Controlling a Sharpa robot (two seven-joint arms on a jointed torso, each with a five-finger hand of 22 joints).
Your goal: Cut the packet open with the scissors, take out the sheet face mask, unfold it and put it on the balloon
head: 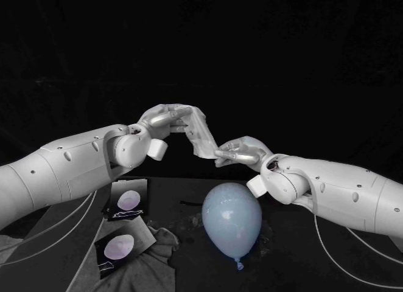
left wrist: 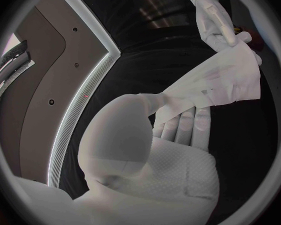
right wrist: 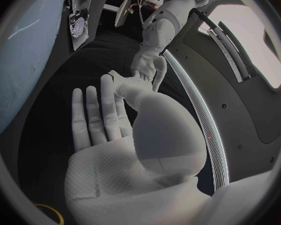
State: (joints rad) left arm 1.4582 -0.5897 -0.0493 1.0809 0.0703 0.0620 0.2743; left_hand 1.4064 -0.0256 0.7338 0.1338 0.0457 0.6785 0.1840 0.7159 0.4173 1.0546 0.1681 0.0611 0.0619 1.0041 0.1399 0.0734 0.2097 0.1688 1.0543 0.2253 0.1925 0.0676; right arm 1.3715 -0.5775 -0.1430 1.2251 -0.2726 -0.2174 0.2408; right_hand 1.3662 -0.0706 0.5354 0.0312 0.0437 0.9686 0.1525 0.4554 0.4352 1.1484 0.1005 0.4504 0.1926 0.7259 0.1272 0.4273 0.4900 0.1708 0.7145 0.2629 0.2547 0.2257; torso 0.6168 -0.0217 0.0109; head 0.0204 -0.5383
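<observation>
While pinching white crumpled sheet face mask (head: pixel 199 135) with left hand (head: pixel 167 117) at top and right hand (head: pixel 239 152) at bottom, held it slanting mid-frame, above pale oval rubber balloon (head: pixel 231 219) set lengthwise lower-centre on black tabletop (head: pixel 289 261); right hand nearer.

A plain black backdrop (head: pixel 201 55) fills the space behind. Below it lies the dark tabletop (head: pixel 179 188), its far edge straight.

Pale blue balloon (head: pixel 231 219), white mask (head: pixel 201 137)
</observation>
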